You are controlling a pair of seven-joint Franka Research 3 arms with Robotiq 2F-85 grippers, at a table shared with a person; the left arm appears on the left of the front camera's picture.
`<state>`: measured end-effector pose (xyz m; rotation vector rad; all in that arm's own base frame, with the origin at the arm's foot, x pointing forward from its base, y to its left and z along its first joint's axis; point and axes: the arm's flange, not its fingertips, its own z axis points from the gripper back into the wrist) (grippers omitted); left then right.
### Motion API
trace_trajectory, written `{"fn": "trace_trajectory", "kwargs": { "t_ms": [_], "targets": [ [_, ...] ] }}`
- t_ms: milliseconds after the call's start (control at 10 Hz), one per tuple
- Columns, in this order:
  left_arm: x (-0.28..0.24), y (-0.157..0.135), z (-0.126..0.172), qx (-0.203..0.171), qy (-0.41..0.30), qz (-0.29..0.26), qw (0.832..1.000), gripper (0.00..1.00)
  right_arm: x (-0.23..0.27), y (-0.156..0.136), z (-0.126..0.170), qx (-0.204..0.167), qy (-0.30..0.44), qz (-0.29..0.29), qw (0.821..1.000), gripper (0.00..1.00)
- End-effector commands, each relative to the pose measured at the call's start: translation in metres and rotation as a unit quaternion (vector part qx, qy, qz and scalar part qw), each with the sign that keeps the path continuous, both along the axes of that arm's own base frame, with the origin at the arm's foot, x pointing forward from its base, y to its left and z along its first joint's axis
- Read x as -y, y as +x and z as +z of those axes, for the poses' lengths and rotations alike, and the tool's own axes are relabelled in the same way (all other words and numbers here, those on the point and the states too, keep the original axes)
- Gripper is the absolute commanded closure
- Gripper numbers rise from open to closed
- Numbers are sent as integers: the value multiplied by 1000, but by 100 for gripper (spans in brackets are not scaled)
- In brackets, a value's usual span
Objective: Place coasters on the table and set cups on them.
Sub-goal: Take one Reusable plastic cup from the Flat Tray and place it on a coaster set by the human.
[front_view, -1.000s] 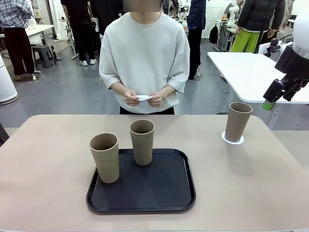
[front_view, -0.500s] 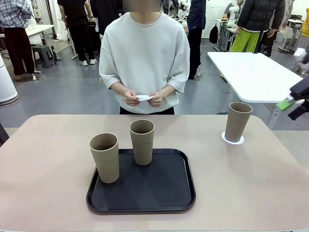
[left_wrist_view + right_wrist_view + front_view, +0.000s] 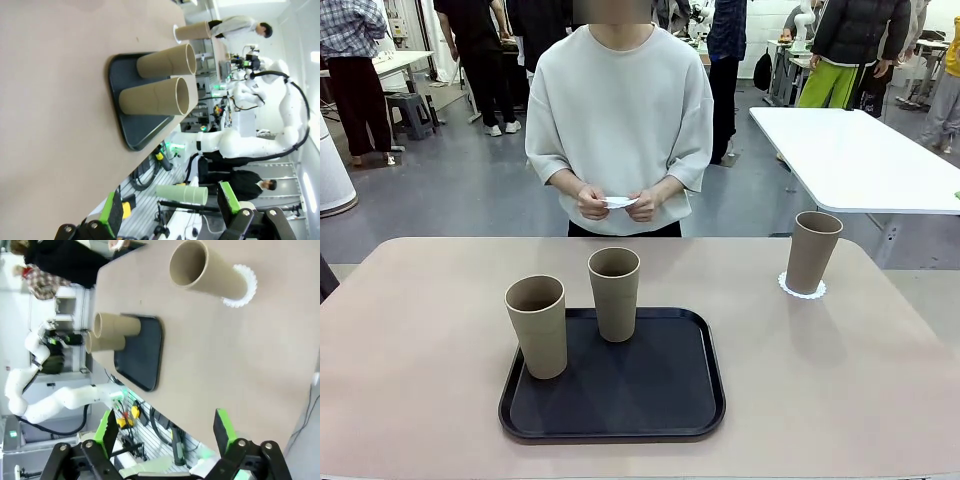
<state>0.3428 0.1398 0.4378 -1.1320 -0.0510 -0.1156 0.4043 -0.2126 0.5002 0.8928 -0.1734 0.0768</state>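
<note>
From my seat the left gripper (image 3: 169,200) hangs at the near edge with its green pads wide apart and nothing between them; the right gripper (image 3: 165,422) is likewise spread and empty, looking across the table (image 3: 420,380) from off to the side, which I read as both arms parked out of the way; the tabletop is matte beige with rounded corners. Nearest on it sits the black tray (image 3: 612,415), shallow, smooth, with a raised lip; it carries two of the cups, the nearer cup (image 3: 537,325) at its left and the second cup (image 3: 615,293) just behind, both upright, tapered, handleless, a dull cardboard tan; I judge they wait there because no discs are laid out for them yet. Farther off to the right the third cup (image 3: 813,251) stands upright on a coaster (image 3: 802,289), whose white scalloped paper edge peeks out around the base, so one setting of three looks finished. At the far side the person's hands (image 3: 592,203) pinch a thin white paper disc (image 3: 618,202) at waist height, probably the next coaster to come down.
</note>
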Motion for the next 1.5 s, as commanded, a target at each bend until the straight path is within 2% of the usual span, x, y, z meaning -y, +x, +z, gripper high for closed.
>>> {"fn": "trace_trajectory", "kwargs": {
  "t_ms": [0, 200, 400, 900, 1100, 1200, 1400],
  "targets": [
    [-1, -1, 1, 7, -5, -4, 1000, 0, 24, 3, 0, 34, 54, 7, 998, 0],
    [-1, -1, 1, 7, -5, -4, 1000, 0, 45, -8, -1, 56, 123, 21, 991, 0],
    [-1, -1, 1, 7, -5, -4, 1000, 0, 56, -17, -9, 59, 157, 22, 986, 0],
    [-1, -1, 1, 7, -5, -4, 1000, 0, 60, -33, -21, 59, 158, 18, 985, 0],
    [-1, -1, 1, 7, -5, -4, 1000, 0, 51, -33, -20, 84, 139, 23, 986, 0],
    [-1, -1, 1, 7, -5, -4, 1000, 0, 60, -31, -20, 54, 157, 10, 986, 0],
    [-1, -1, 1, 7, -5, -4, 1000, 0, 60, -31, -20, 54, 157, 10, 986, 0]
  ]
}}
